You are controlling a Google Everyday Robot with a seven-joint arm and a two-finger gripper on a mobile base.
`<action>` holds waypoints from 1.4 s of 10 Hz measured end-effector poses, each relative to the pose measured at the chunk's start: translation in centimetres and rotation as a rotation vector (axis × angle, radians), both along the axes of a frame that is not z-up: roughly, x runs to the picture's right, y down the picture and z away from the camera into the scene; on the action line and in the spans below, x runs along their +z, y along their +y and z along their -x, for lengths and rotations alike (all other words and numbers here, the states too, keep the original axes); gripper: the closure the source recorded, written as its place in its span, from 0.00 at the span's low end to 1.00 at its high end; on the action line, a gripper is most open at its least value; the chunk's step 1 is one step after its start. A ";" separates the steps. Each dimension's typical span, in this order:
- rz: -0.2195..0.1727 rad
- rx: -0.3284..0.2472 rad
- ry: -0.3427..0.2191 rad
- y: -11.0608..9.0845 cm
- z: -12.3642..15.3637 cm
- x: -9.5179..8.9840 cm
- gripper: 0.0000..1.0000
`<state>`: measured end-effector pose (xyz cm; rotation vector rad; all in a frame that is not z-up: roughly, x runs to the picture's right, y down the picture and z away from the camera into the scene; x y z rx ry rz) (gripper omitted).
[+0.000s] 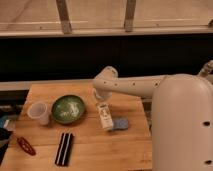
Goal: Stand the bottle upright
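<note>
On your counter [100, 145], left to right: a cup [39, 112], a green bowl [68, 109], then the bottle [105, 119], slanted, a sponge [121, 123] at its 3 o'clock. Your gripper [102, 100], pressed together, sits at the bottle's 12 o'clock end.

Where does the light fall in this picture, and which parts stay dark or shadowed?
Camera view: warm light on the table; a black band lies behind it; the gripper, right above the bottle, sits in shade under the arm.

end effector [102, 100] at bottle [105, 118] top | obstacles: bowl [68, 109], sponge [120, 123] flank bottle
</note>
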<state>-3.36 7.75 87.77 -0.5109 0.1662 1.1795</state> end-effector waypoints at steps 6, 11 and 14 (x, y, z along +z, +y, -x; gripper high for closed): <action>-0.054 -0.015 -0.019 -1.5 0.1 -0.9 1.00; -0.094 -0.009 -0.100 -2.8 0.1 -1.4 1.00; -0.109 -0.004 -0.159 -3.6 0.5 -1.6 1.00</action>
